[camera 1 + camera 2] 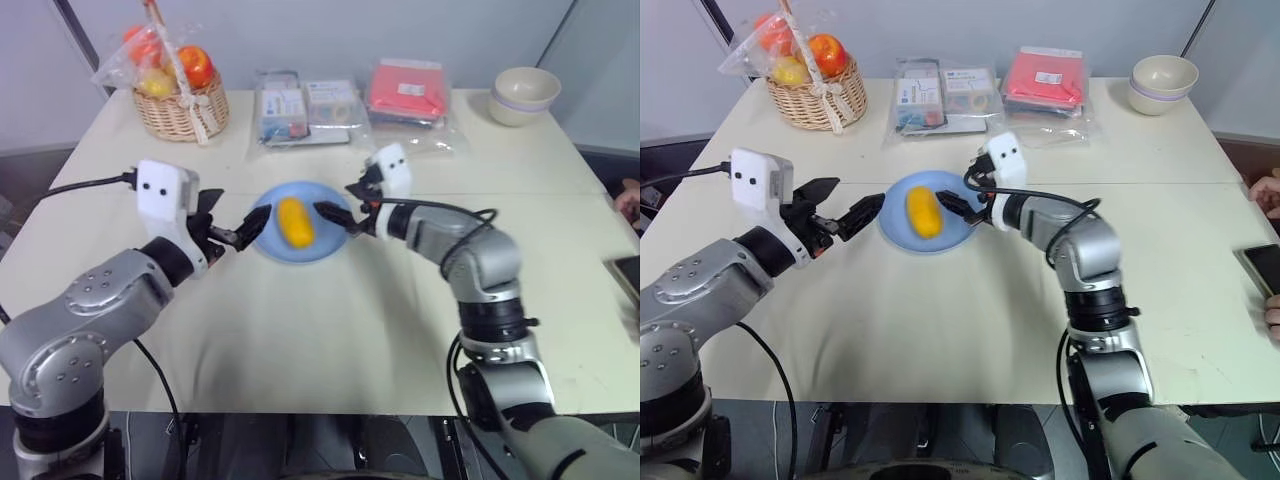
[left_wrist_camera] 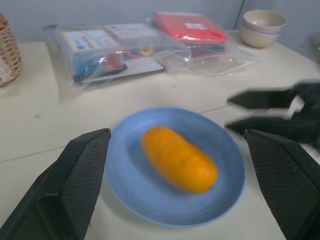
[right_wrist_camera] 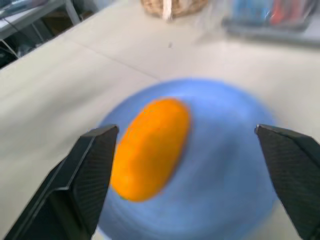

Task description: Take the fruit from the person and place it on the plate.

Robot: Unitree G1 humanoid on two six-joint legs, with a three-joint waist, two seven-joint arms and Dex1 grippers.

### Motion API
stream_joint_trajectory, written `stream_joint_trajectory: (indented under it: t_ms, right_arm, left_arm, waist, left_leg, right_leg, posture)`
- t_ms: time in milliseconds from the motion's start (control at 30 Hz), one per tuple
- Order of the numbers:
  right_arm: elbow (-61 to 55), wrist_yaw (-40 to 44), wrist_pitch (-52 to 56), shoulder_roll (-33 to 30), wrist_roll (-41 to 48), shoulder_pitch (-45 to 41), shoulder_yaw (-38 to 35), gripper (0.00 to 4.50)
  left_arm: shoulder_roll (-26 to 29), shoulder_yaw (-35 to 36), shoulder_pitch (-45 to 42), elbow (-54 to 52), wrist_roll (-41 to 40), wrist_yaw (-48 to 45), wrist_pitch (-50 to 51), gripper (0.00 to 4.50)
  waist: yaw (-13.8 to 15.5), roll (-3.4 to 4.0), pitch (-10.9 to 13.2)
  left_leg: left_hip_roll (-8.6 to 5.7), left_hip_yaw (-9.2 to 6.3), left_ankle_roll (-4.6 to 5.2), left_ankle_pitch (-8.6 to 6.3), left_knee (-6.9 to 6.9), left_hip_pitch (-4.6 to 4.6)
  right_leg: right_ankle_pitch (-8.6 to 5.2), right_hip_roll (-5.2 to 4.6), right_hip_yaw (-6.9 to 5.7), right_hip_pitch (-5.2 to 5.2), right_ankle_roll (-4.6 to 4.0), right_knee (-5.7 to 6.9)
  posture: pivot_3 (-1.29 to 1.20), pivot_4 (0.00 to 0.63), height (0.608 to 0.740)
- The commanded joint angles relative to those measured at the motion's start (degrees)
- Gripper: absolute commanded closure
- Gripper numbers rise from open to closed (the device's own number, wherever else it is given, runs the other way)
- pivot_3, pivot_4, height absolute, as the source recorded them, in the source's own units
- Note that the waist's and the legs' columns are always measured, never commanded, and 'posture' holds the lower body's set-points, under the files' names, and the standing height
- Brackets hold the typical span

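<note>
Left eye view, fruit: the yellow-orange fruit lies on the light-blue plate, roughly at its centre, free of both grippers.
Left eye view, plate: it sits on the cream table, between the two arms.
Left eye view, left gripper: it hangs at the plate's left rim, fingers spread apart and holding nothing.
Left eye view, right gripper: it hangs at the plate's right rim, fingers parted, nothing between them, just beside the fruit but apart from it.
Left eye view, far side of table: a wicker basket with wrapped round fruits at the far left, clear packets and a red packet in the middle, a cream bowl at the far right.
Right eye view, person: a hand shows at the right edge, well apart from the plate.
Left wrist view, left fingers: set wide, framing plate and fruit; the fruit lies lengthwise on the plate.
Left wrist view, right gripper: its two black fingers reach in over the plate's far rim, with a gap between them.
Right wrist view, right fingers: spread wide, empty, with the fruit on the plate between and beyond them.
</note>
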Motion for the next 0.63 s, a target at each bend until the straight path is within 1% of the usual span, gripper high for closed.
stream_joint_trajectory:
  t_ms: [33, 133, 233, 367, 500, 633]
  right_arm:
    - [-11.48, 3.79, 2.82, -6.59, 5.16, 0.98, -4.24, 0.05]
    - [-16.95, 8.39, 2.83, -13.44, 8.52, 4.12, -7.11, 0.05]
    - [-21.13, 13.03, 3.31, -20.28, 13.44, 7.33, -12.48, 0.05]
    - [-23.58, 16.17, 4.03, -26.80, 18.56, 10.66, -18.27, 0.05]
    - [-25.10, 17.76, 4.83, -31.82, 22.34, 15.15, -23.41, 0.05]
    - [-26.31, 18.87, 3.23, -34.31, 24.16, 20.31, -26.18, 0.05]
  left_arm:
    - [0.94, 0.15, -0.79, -0.56, -0.30, -1.03, -1.75, 0.00]
    - [1.43, -0.14, -1.21, -0.27, -0.60, -1.82, -1.94, 0.00]
    - [1.85, -0.09, -1.83, 0.18, -0.59, -2.03, -2.19, 0.00]
    - [2.07, -0.09, -1.90, 0.21, -0.86, -1.95, -2.45, 0.00]
    - [2.03, -0.11, -1.87, 0.13, -1.19, -1.73, -2.53, 0.00]
    - [2.04, -0.38, -1.75, -0.11, -1.81, -2.04, -2.71, 0.00]
  waist:
    - [0.10, 0.00, 0.00]
    - [0.14, -0.01, 0.00]
    - [0.23, -0.01, 0.02]
    - [0.07, -0.01, 0.02]
    - [0.24, -0.02, 0.02]
    - [0.38, -0.03, 0.03]
  left_leg:
    - [0.00, 0.00, 0.01, -0.01, 0.00, -0.01]
    - [0.00, -0.01, 0.24, -0.14, -0.01, 0.00]
    - [0.00, 0.00, 0.29, -0.16, 0.00, -0.01]
    - [0.02, 0.01, 0.35, -0.20, -0.01, 0.01]
    - [0.04, 0.01, 0.37, -0.21, -0.01, 0.01]
    - [0.03, 0.00, 0.40, -0.22, 0.03, 0.01]
  right_leg:
    - [0.00, 0.00, 0.00, 0.00, 0.00, -0.02]
    - [0.00, 0.00, -0.01, 0.04, 0.00, -0.05]
    - [0.00, -0.01, -0.01, 0.05, 0.00, -0.06]
    - [0.00, 0.00, -0.01, 0.06, 0.00, -0.06]
    - [-0.01, -0.01, -0.01, 0.09, -0.01, -0.08]
    - [0.00, -0.02, -0.02, 0.14, -0.01, -0.10]
  posture:
    - [0.00, 0.150, 0.740]
    - [0.00, 0.150, 0.740]
    - [0.00, 0.150, 0.740]
    - [0.00, 0.150, 0.740]
    - [0.00, 0.150, 0.740]
    - [0.00, 0.150, 0.740]
